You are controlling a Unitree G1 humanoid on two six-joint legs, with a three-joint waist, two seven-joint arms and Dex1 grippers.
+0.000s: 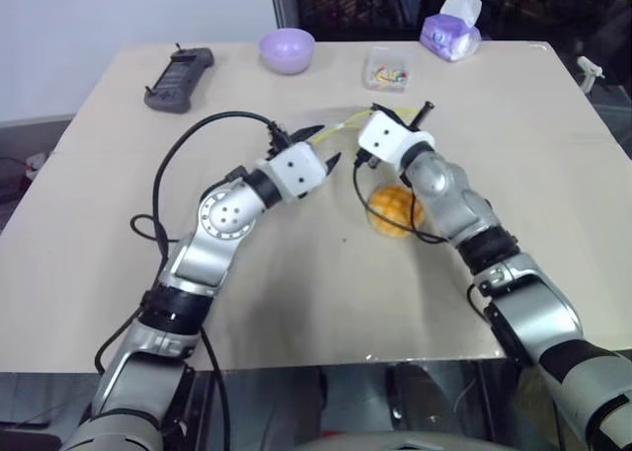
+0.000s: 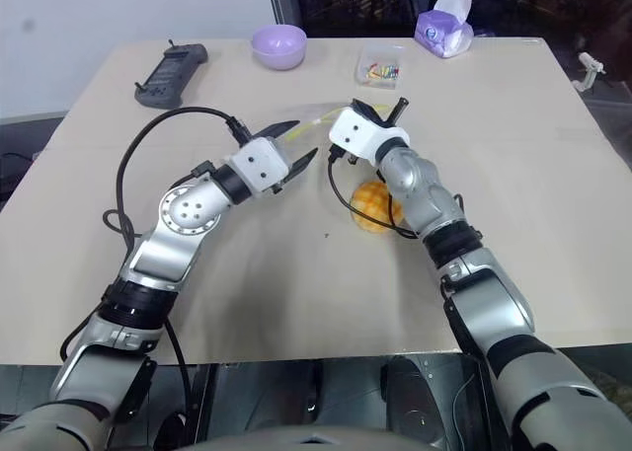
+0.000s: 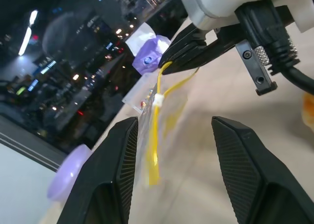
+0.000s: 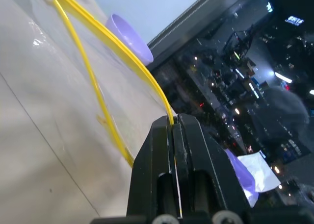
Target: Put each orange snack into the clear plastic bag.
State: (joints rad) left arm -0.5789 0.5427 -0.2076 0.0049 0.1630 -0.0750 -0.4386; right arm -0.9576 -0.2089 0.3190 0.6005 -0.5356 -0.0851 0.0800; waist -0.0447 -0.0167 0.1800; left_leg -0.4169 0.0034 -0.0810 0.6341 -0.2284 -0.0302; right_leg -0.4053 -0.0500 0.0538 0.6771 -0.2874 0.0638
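I am pinching the yellow seal strip (image 4: 117,47) of the clear plastic bag (image 3: 164,111) in my right gripper (image 3: 189,50), fingers clenched on its edge, holding it well above the table (image 1: 296,293). My left gripper (image 2: 296,145) is hanging released at the bag's nine o'clock, jaws spread, aiming at the other lip of the mouth. The orange snack (image 1: 393,209) is lying on the table at six o'clock from my right gripper, beside my right forearm, not yet bagged. As I judge it, I am only opening the bag; picking up the snack and dropping it in are left.
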